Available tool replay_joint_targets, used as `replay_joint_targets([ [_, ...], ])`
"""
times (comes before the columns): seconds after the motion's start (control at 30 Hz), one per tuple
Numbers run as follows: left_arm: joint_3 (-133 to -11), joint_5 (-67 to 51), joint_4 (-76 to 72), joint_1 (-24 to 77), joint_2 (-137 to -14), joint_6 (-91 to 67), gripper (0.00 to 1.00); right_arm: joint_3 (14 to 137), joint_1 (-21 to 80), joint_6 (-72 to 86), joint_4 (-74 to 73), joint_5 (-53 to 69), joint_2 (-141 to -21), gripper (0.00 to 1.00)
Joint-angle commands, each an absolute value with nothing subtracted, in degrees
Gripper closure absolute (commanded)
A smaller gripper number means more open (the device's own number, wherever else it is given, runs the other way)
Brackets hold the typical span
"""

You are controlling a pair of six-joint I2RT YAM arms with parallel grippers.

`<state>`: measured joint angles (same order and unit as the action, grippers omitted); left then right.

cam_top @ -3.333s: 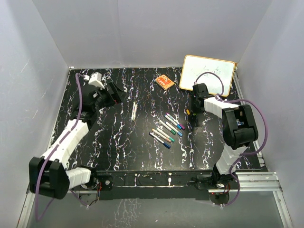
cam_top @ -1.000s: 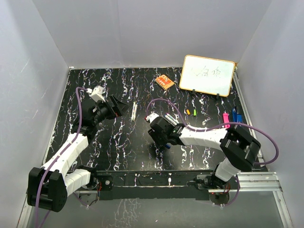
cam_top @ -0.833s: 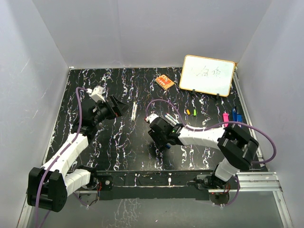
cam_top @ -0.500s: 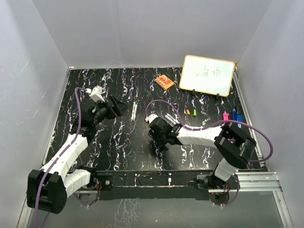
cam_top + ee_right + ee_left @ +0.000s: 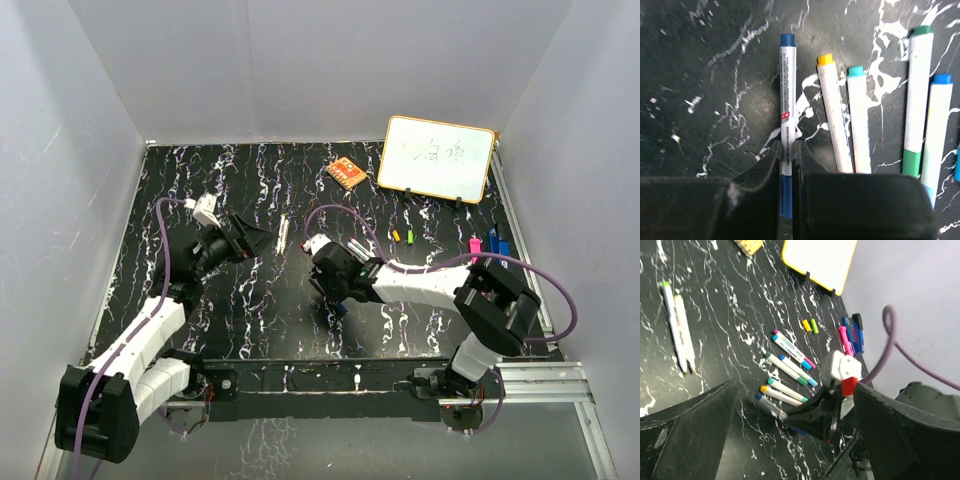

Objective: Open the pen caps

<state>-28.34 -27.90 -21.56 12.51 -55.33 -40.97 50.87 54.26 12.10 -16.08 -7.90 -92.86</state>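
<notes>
The right claw [image 5: 788, 150] was clenched on the blue-capped marker [image 5: 788, 100] at the eight o'clock end of the row, the left claw [image 5: 258, 238] hung released, and loose pen caps [image 5: 402, 237] lay on the counter [image 5: 250, 320] toward two o'clock.

Black, white-veined surface [image 5: 260, 320]. Middle: row of markers [image 5: 786, 368] lying side by side, blue marker [image 5: 787, 90] at the row's near end. Left of the row, well apart: two markers [image 5: 284, 232] lying together. Back: orange block [image 5: 345, 172] lying flat, whiteboard [image 5: 437, 158] propped at back right. Loose yellow cap [image 5: 395, 236] and green cap [image 5: 410, 237] in front of the whiteboard. Pink tool [image 5: 474, 245] and blue tools [image 5: 496, 241] by the right edge.
</notes>
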Motion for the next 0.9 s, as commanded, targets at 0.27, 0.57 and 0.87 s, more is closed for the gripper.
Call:
replay_joint_targets([
  [0.27,-18.93,-28.59,-35.13,14.37,-53.50,-54.82,0.02,60.36,54.02,13.20,-8.24,-10.36,-87.96,1.00],
  [0.57,-20.21,-24.95,-41.33,22.09,-62.61,-58.68,0.03,61.25,54.03,14.39,-4.75,-10.95,-85.11,1.00],
  [0.87,-23.07,-21.96,-46.38,27.19,-71.52,-59.93,0.07,60.51,54.03,14.69,-4.13,-9.60,-81.40,1.00],
])
